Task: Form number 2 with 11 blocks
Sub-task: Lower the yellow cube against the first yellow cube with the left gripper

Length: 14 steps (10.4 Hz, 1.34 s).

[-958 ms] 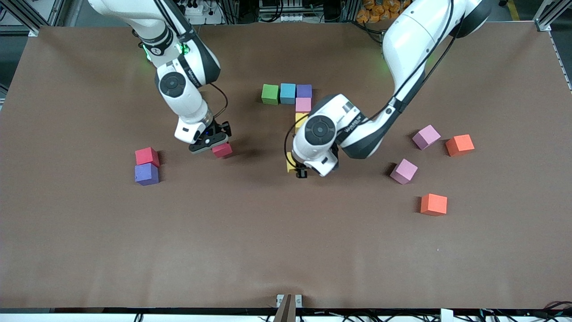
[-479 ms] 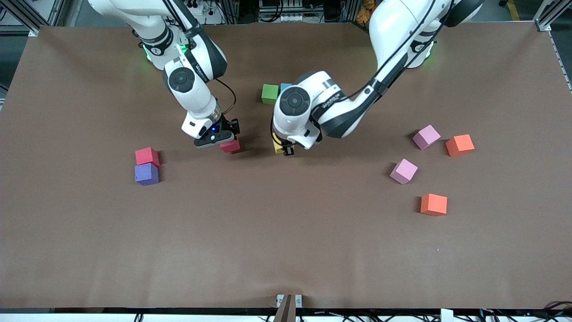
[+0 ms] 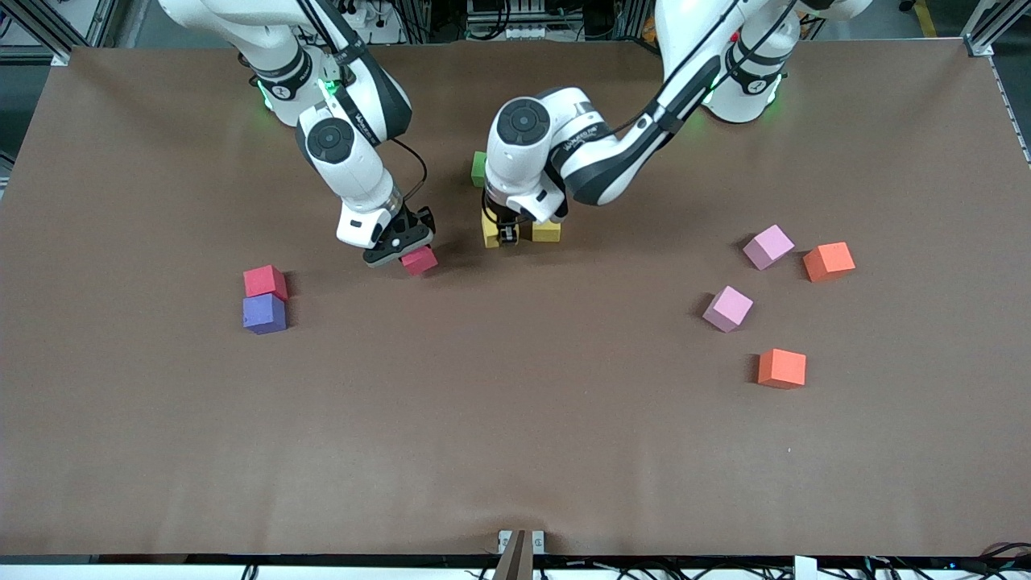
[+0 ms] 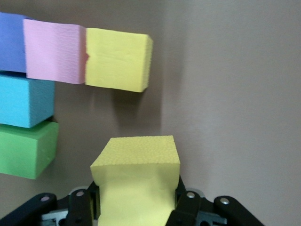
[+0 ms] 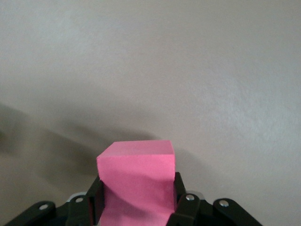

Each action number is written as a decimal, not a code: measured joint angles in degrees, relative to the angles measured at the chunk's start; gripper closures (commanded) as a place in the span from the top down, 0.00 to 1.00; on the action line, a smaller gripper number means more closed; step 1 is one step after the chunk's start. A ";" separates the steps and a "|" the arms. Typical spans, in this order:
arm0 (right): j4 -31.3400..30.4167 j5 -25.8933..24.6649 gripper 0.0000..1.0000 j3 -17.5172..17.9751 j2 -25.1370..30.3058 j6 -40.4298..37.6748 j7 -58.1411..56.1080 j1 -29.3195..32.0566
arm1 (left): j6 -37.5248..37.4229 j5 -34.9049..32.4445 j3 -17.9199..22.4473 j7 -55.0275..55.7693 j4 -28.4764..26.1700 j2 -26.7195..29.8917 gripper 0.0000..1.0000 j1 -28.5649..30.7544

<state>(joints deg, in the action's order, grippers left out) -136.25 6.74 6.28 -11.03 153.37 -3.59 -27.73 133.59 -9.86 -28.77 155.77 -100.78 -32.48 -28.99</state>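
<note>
Brown table (image 3: 515, 451) | left wrist only: pink block (image 4: 54, 52), blue block (image 4: 23, 101)

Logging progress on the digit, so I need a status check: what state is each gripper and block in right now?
left gripper: shut on a yellow block, over the table beside the placed yellow block.
right gripper: shut on a red block.
green block, blue block, purple block, pink block: placed, adjoining.
loose blocks: resting untouched.

glossy white arms (image 3: 354, 153), black joint caps, green lights, seemingly black cables.
</note>
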 measured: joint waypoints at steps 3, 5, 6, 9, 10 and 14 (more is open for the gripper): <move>0.15 0.00 0.37 -0.26 0.00 -0.86 -11.53 1.25 | 2.46 -0.55 0.59 0.43 -1.82 -1.38 0.32 -0.37; 0.38 -0.03 0.37 -0.33 0.00 -0.94 -16.27 2.08 | 4.38 -2.53 0.60 0.44 -1.90 -3.19 0.32 -0.45; 0.66 -0.18 0.37 -0.35 0.00 -0.96 -19.04 2.35 | 5.18 -2.66 0.59 0.44 -1.95 -3.60 0.32 -0.69; 1.36 -0.41 0.37 -0.44 0.00 -0.92 -26.02 2.54 | 5.40 -4.31 0.57 0.44 -2.88 -3.88 0.32 -1.87; 1.45 -0.46 0.37 -0.45 0.00 -0.92 -26.39 2.54 | 5.42 -4.68 0.57 0.44 -3.20 -4.13 0.32 -2.33; 1.46 -0.50 0.36 -0.46 -0.01 -0.92 -26.54 2.55 | 5.44 -5.48 0.68 0.48 -4.07 -4.48 0.32 -2.83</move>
<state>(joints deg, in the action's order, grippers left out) -134.79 6.24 5.81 -11.04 152.45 -30.13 -25.18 139.03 -15.34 -28.09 156.24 -104.84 -36.96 -31.83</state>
